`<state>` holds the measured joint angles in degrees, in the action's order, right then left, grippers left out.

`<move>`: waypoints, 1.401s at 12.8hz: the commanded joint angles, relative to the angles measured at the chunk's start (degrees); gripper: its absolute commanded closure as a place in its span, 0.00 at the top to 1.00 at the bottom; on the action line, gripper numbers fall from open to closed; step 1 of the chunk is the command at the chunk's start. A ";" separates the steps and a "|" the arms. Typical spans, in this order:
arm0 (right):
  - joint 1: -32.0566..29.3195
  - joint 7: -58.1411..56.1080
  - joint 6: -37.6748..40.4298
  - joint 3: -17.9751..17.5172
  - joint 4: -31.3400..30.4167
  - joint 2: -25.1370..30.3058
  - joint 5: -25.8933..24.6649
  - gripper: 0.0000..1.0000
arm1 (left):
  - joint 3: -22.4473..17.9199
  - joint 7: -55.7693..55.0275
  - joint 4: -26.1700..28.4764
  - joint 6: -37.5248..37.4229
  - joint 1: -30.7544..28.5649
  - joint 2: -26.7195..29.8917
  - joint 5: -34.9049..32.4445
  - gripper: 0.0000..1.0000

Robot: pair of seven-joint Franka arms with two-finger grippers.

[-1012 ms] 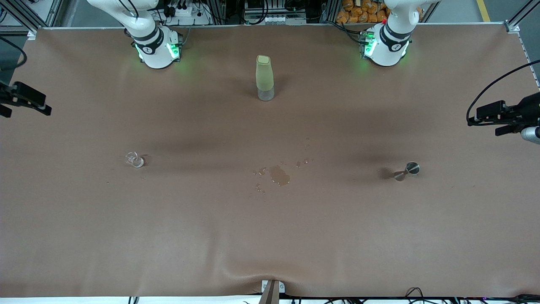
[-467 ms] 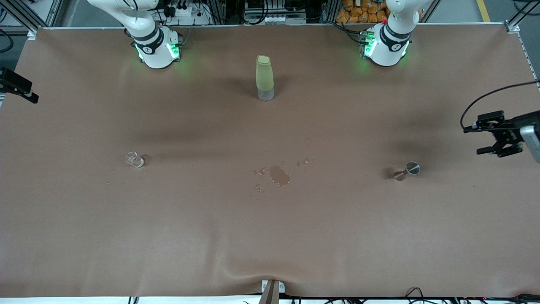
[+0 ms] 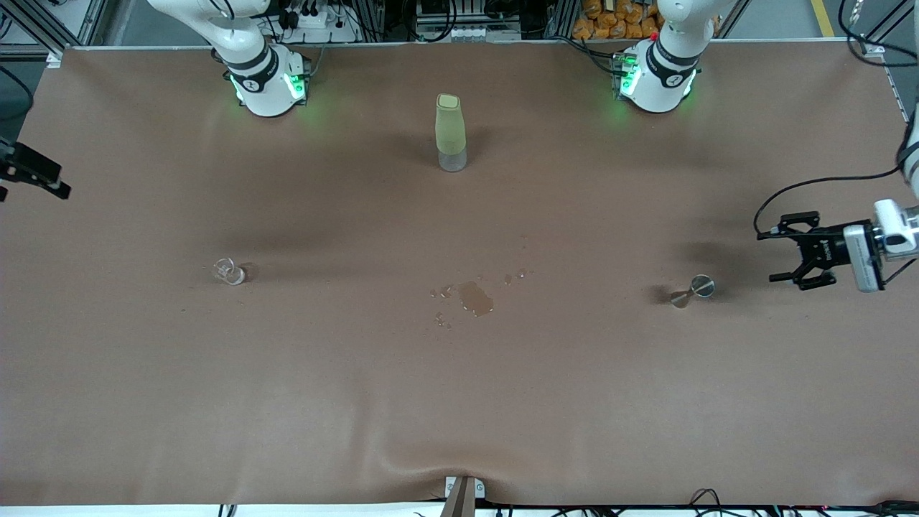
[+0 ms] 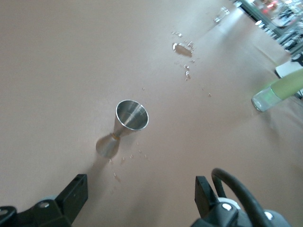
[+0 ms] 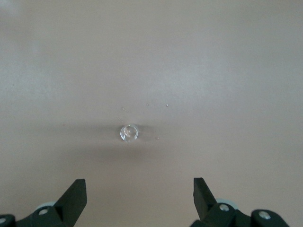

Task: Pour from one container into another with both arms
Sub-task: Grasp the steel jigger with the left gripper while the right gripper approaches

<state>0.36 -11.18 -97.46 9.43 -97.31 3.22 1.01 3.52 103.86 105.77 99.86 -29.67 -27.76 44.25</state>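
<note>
Brown-covered table, green-sleeved bottle, steel jigger, small clear glass, spilled puddle mid-table

Looks like a robotics lab from my feed, not a kitchen or a home. Two white arm bases with green status lights are bolted along one edge of a big table under a plain brown cover. I see aluminium framing at the corners, with power strips and cable bundles by the bases and more cables at the camera edge. Grey shop floor with a yellow line (plus orange packets stacked on it).
</note>
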 commanded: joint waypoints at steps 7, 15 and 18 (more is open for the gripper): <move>3.42 -0.34 -15.03 2.35 -9.91 -8.56 -0.05 1.00 | 0.87 25.58 -10.06 -7.84 -2.06 -15.83 5.75 0.78; 3.77 -0.34 -15.40 2.35 -10.53 -10.42 0.13 1.00 | 1.13 35.18 -10.50 -8.71 -1.89 -20.57 13.48 0.75; 3.42 -5.66 -15.83 2.35 -10.53 -10.77 0.13 1.00 | 1.22 36.49 -10.50 -8.90 -1.45 -21.28 14.63 0.72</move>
<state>3.18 -12.45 -113.56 10.95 -107.49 -8.23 1.02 4.52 138.70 96.49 92.09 -31.09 -48.00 57.49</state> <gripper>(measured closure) 0.000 0.251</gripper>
